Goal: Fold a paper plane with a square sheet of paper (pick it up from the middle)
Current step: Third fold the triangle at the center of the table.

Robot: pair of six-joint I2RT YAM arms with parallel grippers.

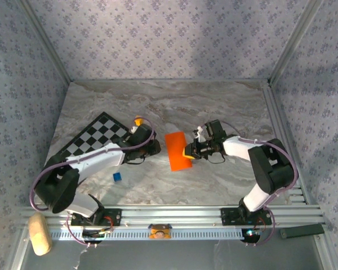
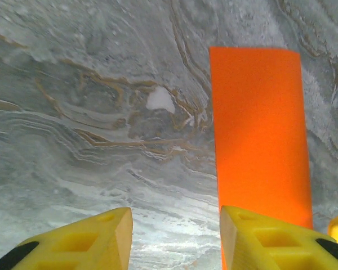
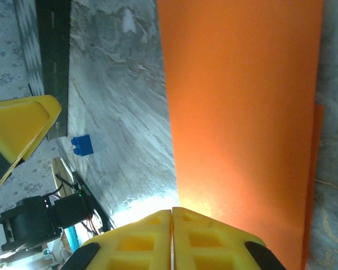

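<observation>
The square sheet of paper (image 1: pixel 176 149) lies flat near the middle of the marble-patterned table (image 1: pixel 225 101), folded over into a bright orange oblong. From the right wrist view (image 3: pixel 242 101), a thin strip of the under layer peeks out along one long side.

The right gripper (image 1: pixel 187 151) reaches in low from the right and sits at the sheet's right-hand edge. Its two yellow fingers (image 3: pixel 214 242) are pressed tight together, with only a seam between them (image 3: pixel 172 236). They meet the paper at its near edge, though I can't tell whether any paper is caught between them.

The left gripper (image 1: pixel 153 147) is just beside the sheet's opposite edge. Seen from its own wrist, its jaws stand wide apart (image 2: pixel 174 236). The right-hand finger (image 2: pixel 276 242) overlaps the near end of the orange strip (image 2: pixel 259 129), and the other is over bare table.

Further out on the left lies a black-and-white checkered board (image 1: pixel 98 135), with a small yellow-orange cube (image 1: pixel 138 120) just off its far corner. A small blue cube (image 1: pixel 118 177) sits nearer the arm bases, well apart from the paper.
</observation>
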